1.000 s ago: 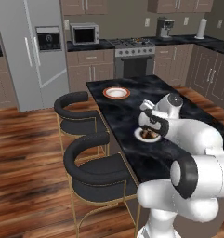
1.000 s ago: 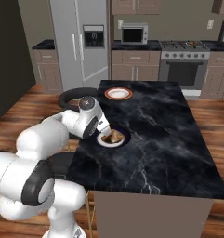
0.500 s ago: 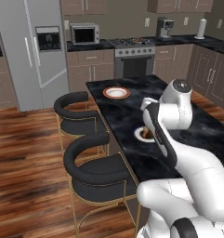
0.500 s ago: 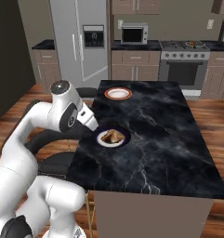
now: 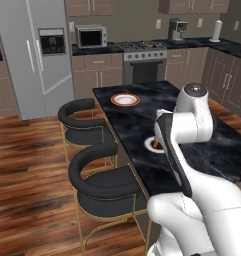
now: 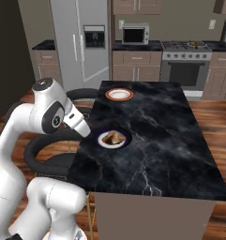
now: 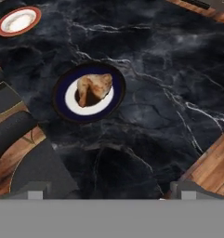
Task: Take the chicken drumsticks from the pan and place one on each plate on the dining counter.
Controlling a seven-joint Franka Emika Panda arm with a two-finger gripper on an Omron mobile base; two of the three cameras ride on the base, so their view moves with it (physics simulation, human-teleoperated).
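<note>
On the glossy black dining counter (image 6: 161,136) lie two plates. The near plate (image 6: 112,138) (image 7: 88,92) holds one glossy orange-brown chicken drumstick (image 6: 113,136) (image 7: 93,88); in the hand view its rim looks dark. The far plate (image 6: 118,94) (image 7: 18,21) (image 5: 124,99) has an orange-brown rim and a bare white centre. My gripper (image 7: 111,191) hangs high above the counter, open, with nothing between its fingers, off to one side of the near plate. My arm partly hides the near plate (image 5: 152,144) in the left base view. The pan and the other drumstick are out of view.
Two black round stools (image 5: 107,175) (image 5: 84,120) stand along the counter's left side. Behind the counter are a stove (image 6: 185,61), a microwave (image 6: 135,33) and a steel fridge (image 6: 84,42). Wooden floor (image 5: 27,175) surrounds the island.
My arm has risen and pulled back from the near plate, where the gripper hung low a second ago. The drumstick stays on that plate.
</note>
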